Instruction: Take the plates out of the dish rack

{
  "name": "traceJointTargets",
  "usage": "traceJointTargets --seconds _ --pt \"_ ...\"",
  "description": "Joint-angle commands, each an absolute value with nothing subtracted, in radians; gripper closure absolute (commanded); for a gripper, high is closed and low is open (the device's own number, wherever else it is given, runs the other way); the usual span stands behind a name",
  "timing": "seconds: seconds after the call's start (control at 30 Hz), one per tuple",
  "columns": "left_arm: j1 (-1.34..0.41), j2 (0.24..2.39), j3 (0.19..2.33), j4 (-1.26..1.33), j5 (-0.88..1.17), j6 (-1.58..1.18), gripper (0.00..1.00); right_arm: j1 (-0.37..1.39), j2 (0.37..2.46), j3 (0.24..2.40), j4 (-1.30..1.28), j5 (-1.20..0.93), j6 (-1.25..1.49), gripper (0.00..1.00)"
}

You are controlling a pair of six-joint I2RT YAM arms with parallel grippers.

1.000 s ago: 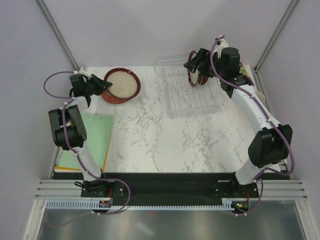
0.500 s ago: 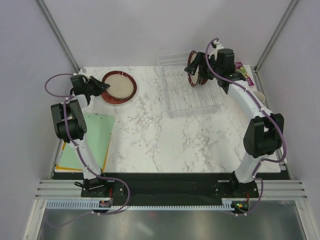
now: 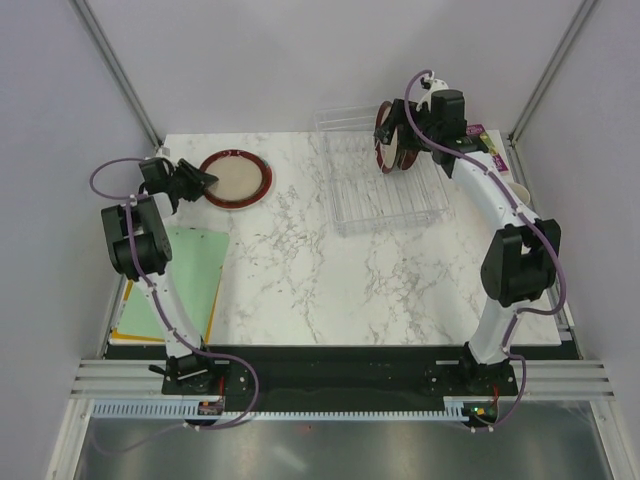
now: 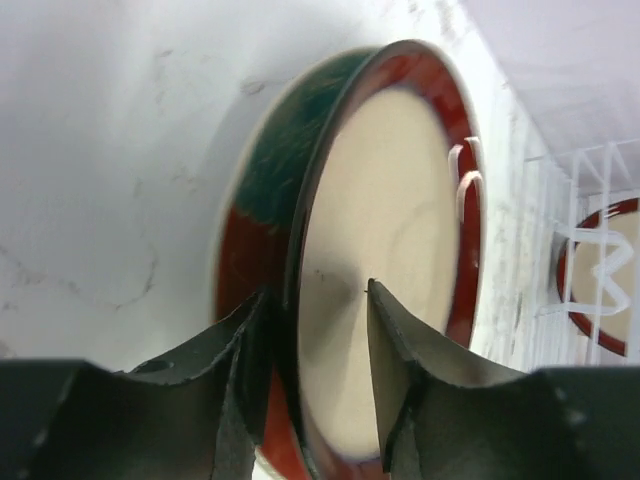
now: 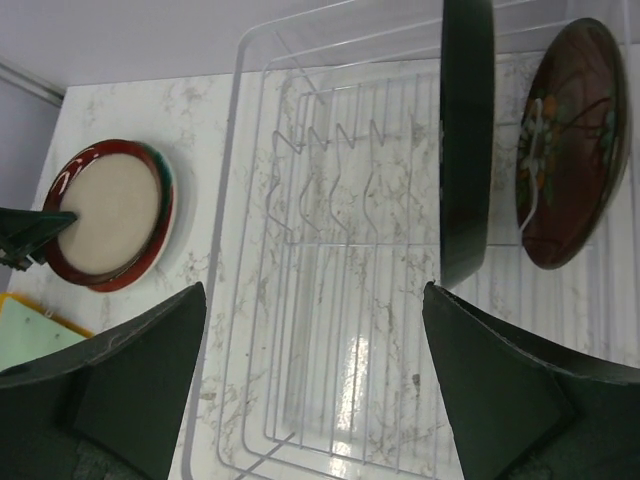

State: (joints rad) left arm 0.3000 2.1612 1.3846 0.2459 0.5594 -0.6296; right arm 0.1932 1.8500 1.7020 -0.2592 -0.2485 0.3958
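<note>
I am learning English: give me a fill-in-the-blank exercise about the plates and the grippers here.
1. The cream plate lies flat on another ___.
2. ___ plates stand in the dish rack.
3. The right gripper is ___, with an edge-on plate ahead of its fingers.
4. The left gripper straddles the rim of the ___ plate.
Missing words: plate; two; open; cream.

White marble counter (image 3: 300,260) w/ thin grey lines. On its left side lies a flat green sheet (image 3: 190,270), w/ a yellow edge (image 3: 213,312) peeking out under it. Far right corner: a purple book (image 3: 477,131), mostly hidden.
</note>
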Motion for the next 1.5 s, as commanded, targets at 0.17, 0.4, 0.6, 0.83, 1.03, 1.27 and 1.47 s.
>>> traceJointTargets --seconds 0.17,0.4,0.6,0.83,1.03,1.27,1.47 --pt "0.295 2.207 1.468 0.104 0.532 -0.568 0.26 0.231 1.925 1.88 -0.379 -0.006 0.238 0.04" --pt "0.287 2.152 1.422 0.052 0.476 -0.561 0.2 0.296 2.063 2.025 -0.455 0.17 0.144 0.06" --pt "0.287 2.103 1.413 0.032 0.462 -0.528 0.18 0.33 2.161 2.141 -0.463 0.408 0.071 0.1" --pt "0.281 2.042 1.397 0.005 0.413 -0.489 0.12 0.33 2.263 2.239 -0.437 0.557 0.015 0.2" --pt "0.281 1.973 1.364 0.005 0.407 -0.482 0.0 0.33 2.318 2.282 -0.41 0.569 -0.018 0.23" --pt "0.279 1.918 1.336 -0.023 0.405 -0.48 0.0 0.331 2.367 2.315 -0.373 0.561 -0.034 0.55" --pt "0.275 1.868 1.313 -0.028 0.39 -0.506 0.0 0.334 2.369 2.316 -0.342 0.612 -0.058 0.98"
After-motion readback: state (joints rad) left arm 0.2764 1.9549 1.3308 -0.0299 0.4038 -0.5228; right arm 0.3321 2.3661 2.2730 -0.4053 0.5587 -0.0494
